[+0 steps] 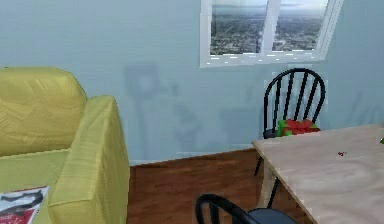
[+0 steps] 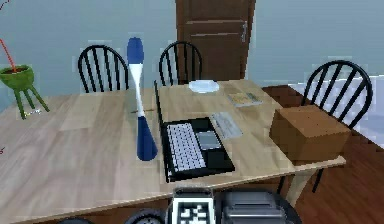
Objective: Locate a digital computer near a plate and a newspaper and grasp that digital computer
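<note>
Laptop (image 2: pixel 195 150) open on table (image 2: pixel 80 140); plate (image 2: pixel 204 87) beyond it; jaws' state: cannot tell.

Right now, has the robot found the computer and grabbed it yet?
Found: the laptop lies open on the table, with a plate and what looks like a newspaper just beyond it. In hand: the gripper sits at the arm side view's bottom edge; whether it holds anything cannot be told. Left: reaching out and grasping the laptop, which rests on the tabletop.
</note>
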